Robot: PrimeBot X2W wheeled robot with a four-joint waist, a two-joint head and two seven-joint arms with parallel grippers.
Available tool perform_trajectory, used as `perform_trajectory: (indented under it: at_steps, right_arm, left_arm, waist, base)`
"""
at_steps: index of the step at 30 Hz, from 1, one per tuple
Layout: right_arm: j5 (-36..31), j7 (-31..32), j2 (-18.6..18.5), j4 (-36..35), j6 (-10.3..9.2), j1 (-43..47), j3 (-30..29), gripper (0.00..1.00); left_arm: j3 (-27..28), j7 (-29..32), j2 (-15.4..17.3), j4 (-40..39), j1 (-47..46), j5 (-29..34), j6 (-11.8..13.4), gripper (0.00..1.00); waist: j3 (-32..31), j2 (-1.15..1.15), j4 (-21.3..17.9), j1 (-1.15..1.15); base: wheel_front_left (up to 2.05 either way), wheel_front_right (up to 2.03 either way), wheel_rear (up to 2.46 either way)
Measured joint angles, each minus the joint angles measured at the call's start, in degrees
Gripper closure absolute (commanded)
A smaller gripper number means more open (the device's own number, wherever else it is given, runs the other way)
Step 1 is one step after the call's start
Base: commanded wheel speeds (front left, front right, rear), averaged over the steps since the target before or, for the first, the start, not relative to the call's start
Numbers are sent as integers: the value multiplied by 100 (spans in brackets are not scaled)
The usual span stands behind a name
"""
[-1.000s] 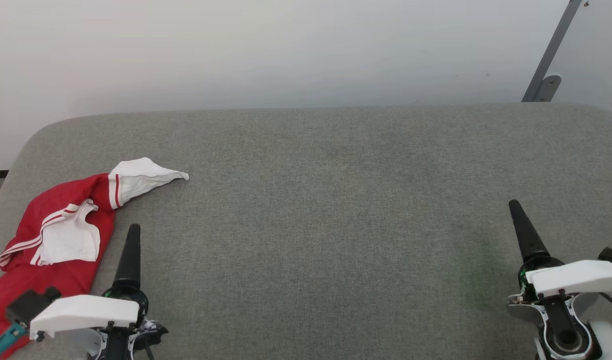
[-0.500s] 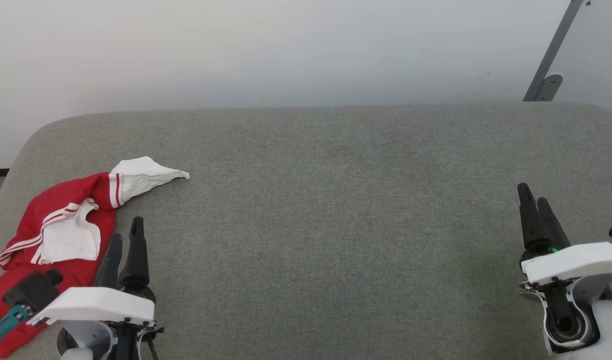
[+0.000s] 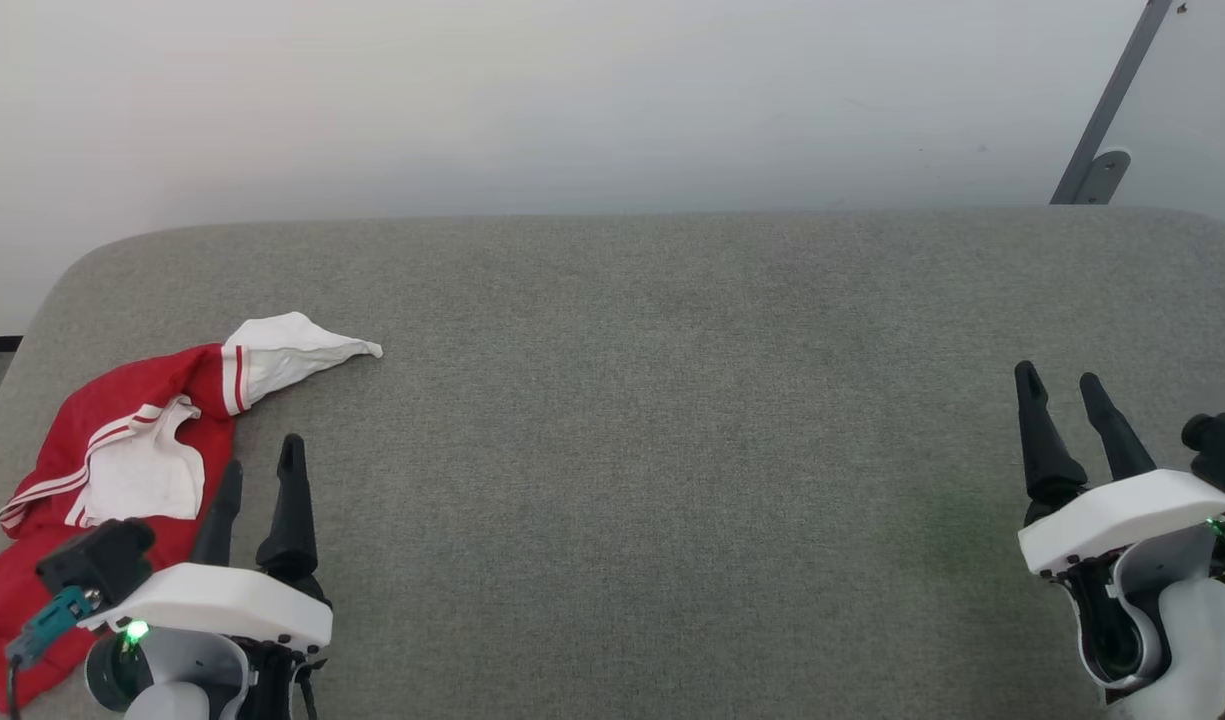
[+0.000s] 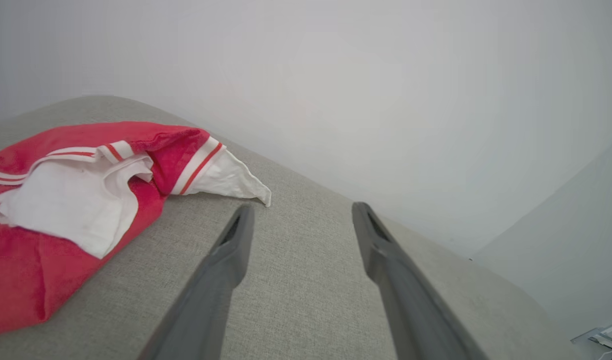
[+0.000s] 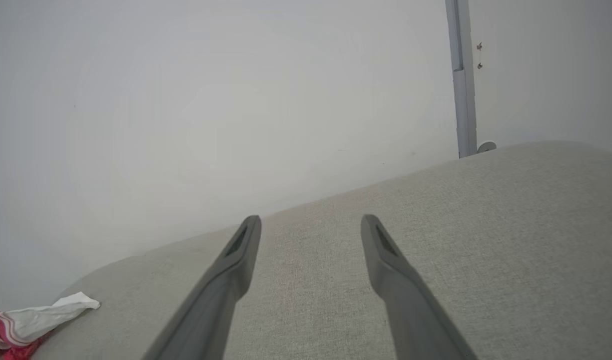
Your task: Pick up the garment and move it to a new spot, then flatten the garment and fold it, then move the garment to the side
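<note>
The garment [image 3: 102, 440] lies crumpled at the left end of the grey table [image 3: 672, 400], red with white sleeves and striped trim; its print is hidden. One white sleeve points right. In the left wrist view the garment [image 4: 76, 200] sits left of my fingers. My left gripper [image 3: 262, 465] stands open beside the garment's right edge, touching nothing, and appears open in its own wrist view too [image 4: 301, 212]. My right gripper [image 3: 1059, 378] stands open near the table's right end, over bare cloth [image 5: 310, 220]. The right wrist view catches the garment [image 5: 31, 320] far off at lower left.
A pale wall rises behind the table. A grey metal bar [image 3: 1107, 110] with a bracket leans at the back right. The table's rounded left corner [image 3: 62, 280] lies just beyond the garment.
Both grippers have turned about their wrists, so both fingers of each now show side by side. The left gripper moved slightly right; the right one rose a little. The garment has not moved.
</note>
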Motion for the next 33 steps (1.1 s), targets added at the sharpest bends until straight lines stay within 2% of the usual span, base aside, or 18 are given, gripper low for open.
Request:
perform_trajectory:
  at_steps: [21, 33]
  right_arm:
    - [-1508, -334, -41, 245, 1, -241, -62, 0]
    - [-1595, -503, -23, 439, 1, -350, -36, 0]
  left_arm:
    - [-223, -335, 192, 224, -53, 1238, 144, 0]
    - [-68, -493, 71, 336, -141, 1515, -59, 0]
  waist:
    - [7, 0, 39, 0]
    - [21, 0, 146, 0]
  base:
    - [0, 0, 0]
    - [0, 0, 0]
